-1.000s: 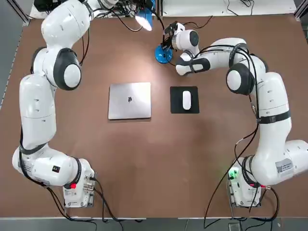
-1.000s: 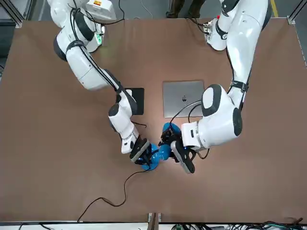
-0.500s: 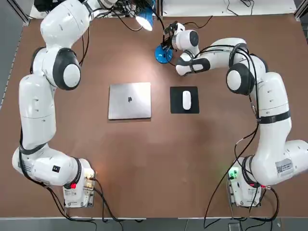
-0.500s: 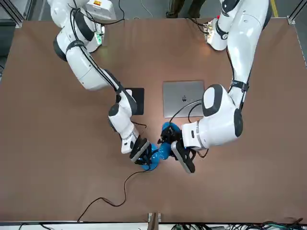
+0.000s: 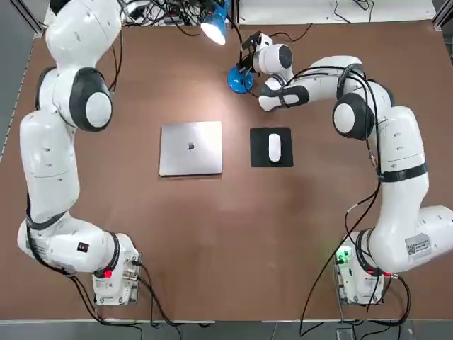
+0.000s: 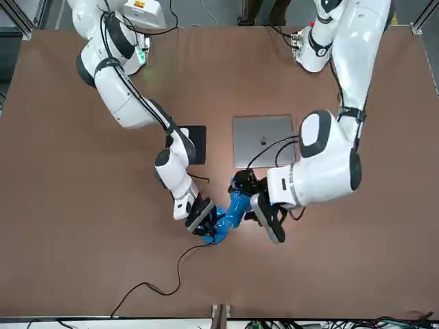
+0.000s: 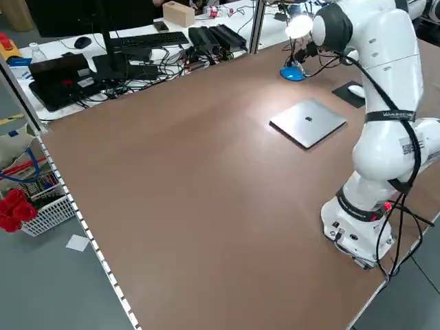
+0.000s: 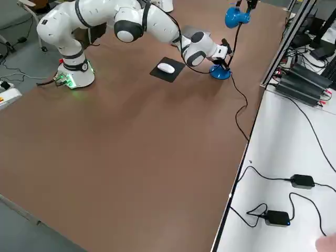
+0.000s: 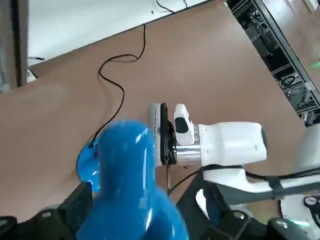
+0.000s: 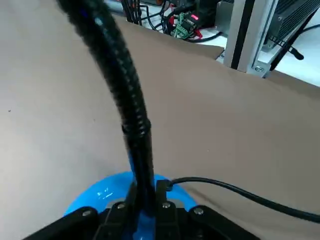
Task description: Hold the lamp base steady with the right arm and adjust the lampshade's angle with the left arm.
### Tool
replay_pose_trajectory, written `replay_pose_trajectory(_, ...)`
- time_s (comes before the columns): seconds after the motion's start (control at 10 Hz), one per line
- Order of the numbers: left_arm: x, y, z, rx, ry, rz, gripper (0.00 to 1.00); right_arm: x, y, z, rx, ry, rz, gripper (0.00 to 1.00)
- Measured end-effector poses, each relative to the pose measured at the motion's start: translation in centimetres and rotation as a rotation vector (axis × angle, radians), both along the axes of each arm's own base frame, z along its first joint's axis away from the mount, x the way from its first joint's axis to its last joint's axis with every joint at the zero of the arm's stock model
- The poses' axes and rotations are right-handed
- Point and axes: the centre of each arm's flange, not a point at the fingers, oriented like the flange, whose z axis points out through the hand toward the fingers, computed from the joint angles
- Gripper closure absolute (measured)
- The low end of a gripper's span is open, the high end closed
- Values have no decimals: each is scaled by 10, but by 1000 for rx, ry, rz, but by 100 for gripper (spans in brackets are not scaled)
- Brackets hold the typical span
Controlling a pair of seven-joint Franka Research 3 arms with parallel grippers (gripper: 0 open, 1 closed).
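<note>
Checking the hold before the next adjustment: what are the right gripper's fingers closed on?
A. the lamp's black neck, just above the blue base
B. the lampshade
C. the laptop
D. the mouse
A: in the right wrist view the right gripper pinches the black neck just above the base, well away from the lampshade.

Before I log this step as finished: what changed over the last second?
The left gripper let go of the lampshade: its fingers now stand open on either side of it, and the left arm's elbow swung outward. The right gripper stayed shut on the lamp's neck just above the lamp base. The laptop and the mouse did not move.
</note>
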Motion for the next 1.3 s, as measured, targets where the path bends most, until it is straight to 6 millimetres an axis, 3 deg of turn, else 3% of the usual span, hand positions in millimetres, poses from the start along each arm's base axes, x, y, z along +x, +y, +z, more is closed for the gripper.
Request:
replay_pose_trajectory(0.2,0,49,42,73,-29,3,0,2,-3,0,-4,-4,-3,71)
replay_pose_trajectory(0.4,-6,111,96,126,-31,68,0,7,-10,-2,-15,-10,-15,43)
replay_pose_trajectory(0.6,-21,172,133,216,44,172,0,11,-16,-4,-17,-4,-35,20)
replay_pose_trajectory(0.8,-47,229,160,359,142,275,0,12,-17,-4,-16,-1,-40,15)
replay_pose_trajectory(0.9,-64,253,171,480,176,306,0,13,-17,-3,-14,-2,-43,7)
replay_pose_trajectory(1.0,-83,267,186,576,203,353,0,12,-16,-2,-7,4,-48,0)
replay_pose_trajectory(1.1,-95,276,202,611,209,411,0,9,-15,1,-3,11,-50,0)
replay_pose_trajectory(1.3,-97,311,203,617,226,497,0,-5,-31,21,8,12,-52,0)
